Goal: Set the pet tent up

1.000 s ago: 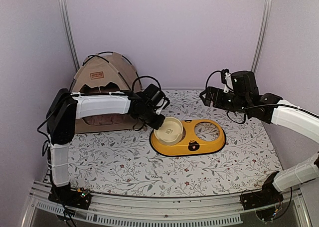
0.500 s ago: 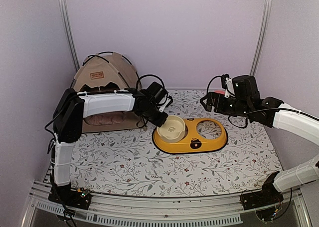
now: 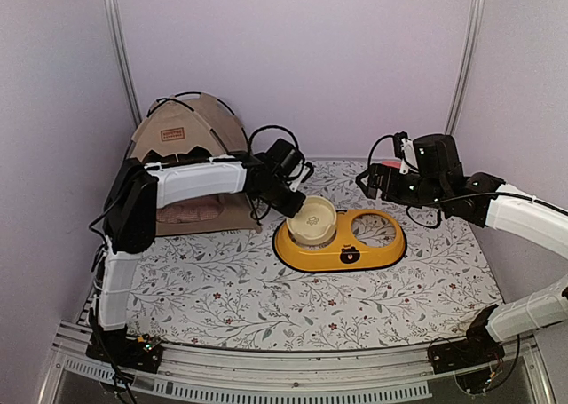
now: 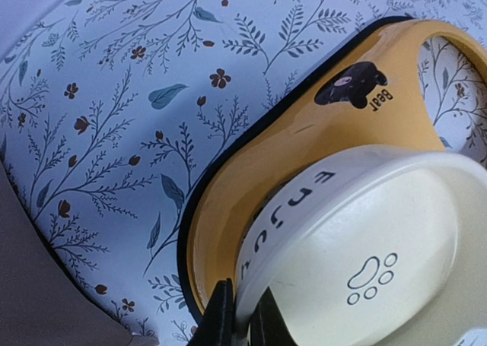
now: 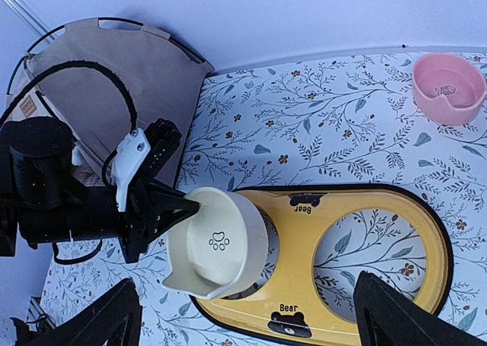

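Since a second ago, left arm point(image 3: 191, 182) and cream bowl point(image 3: 312, 222) have edged right. The pet tent point(image 3: 186, 138) already stands.
It sits upright at the bench's point(image 3: 222, 297) back-left corner, poles arched, so little seems left to do; the arm hides most of its doorway, and the inside is unclear. The yellow feeder tray point(image 3: 373, 255) lies mid-bench, the bowl tilted over its left hole — not seated. Left jaws pinch the bowl's rim; right jaws gape wide, empty.

The pet tent point(image 3: 191, 129) is soft tan cloth, dull and not shiny. The yellow tray point(image 3: 382, 255) looks like smooth, shiny plastic. The cream bowl point(image 3: 311, 222) is smooth and a bit glossy. The table cover point(image 3: 266, 293) looks flat and matt. The front rail point(image 3: 293, 368) is ridged metal.
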`<state>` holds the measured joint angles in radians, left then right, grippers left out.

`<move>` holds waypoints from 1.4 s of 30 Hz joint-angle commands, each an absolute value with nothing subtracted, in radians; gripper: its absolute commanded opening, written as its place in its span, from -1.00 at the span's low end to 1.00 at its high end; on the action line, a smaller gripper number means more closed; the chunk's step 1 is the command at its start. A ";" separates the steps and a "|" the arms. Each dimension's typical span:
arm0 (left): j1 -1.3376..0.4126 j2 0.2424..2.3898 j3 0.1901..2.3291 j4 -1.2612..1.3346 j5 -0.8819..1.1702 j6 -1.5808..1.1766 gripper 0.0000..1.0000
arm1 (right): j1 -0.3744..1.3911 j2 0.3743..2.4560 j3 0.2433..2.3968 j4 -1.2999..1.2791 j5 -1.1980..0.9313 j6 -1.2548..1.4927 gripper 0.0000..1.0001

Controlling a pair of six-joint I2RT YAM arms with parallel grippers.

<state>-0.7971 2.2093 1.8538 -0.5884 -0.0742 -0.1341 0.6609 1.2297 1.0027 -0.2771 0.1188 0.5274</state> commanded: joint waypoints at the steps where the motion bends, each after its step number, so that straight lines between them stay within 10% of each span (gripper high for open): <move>1: -0.785 2.239 1.905 -0.543 -0.050 -0.125 -0.97 | 0.665 1.210 1.006 -0.270 0.108 0.532 0.98; 22: -0.787 2.226 1.842 -0.530 -0.053 -0.113 -0.48 | 0.664 1.264 1.032 -0.282 0.095 0.537 0.98; 42: -0.796 2.033 1.731 -0.414 0.017 -0.143 0.76 | 0.664 1.321 1.045 -0.278 0.069 0.550 0.98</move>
<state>-0.7937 2.1143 1.7771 -0.4793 -0.0280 -0.1253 0.6609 1.2991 1.0073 -0.2840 0.0814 0.5423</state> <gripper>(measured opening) 0.852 0.989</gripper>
